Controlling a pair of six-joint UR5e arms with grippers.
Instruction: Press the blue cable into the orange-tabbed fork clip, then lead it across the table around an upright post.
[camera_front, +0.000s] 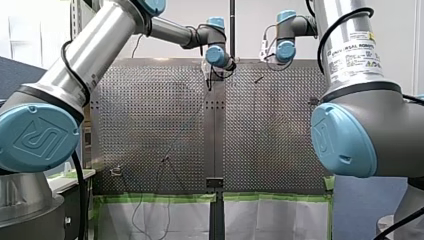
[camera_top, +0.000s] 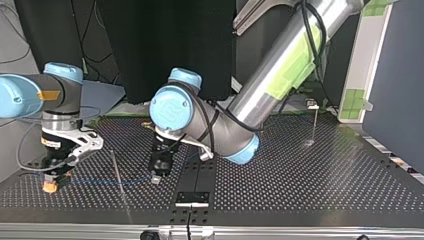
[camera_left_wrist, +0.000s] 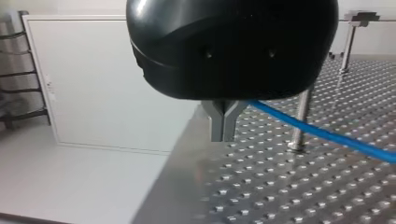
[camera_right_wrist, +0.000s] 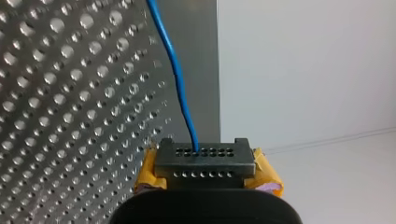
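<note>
The blue cable (camera_top: 100, 181) runs low over the perforated table between my two grippers. In the left wrist view my left gripper (camera_left_wrist: 223, 134) has its metal fingers shut, and the cable (camera_left_wrist: 327, 135) leaves them past an upright post (camera_left_wrist: 301, 122) just ahead. In the top view it (camera_top: 157, 176) hangs near the table's middle. My right gripper (camera_right_wrist: 201, 163) shows yellow pads beside a black perforated tip, shut where the cable (camera_right_wrist: 180, 88) enters. At the top view's left it (camera_top: 50, 182) stands low with an orange piece at its tip; I cannot tell pad from clip.
A second post (camera_left_wrist: 348, 44) stands further off in the left wrist view. Another thin post (camera_top: 314, 122) rises at the top view's far right. A black bracket (camera_top: 192, 198) sits at the table's near edge. A white panel (camera_left_wrist: 116, 84) stands beyond the table edge.
</note>
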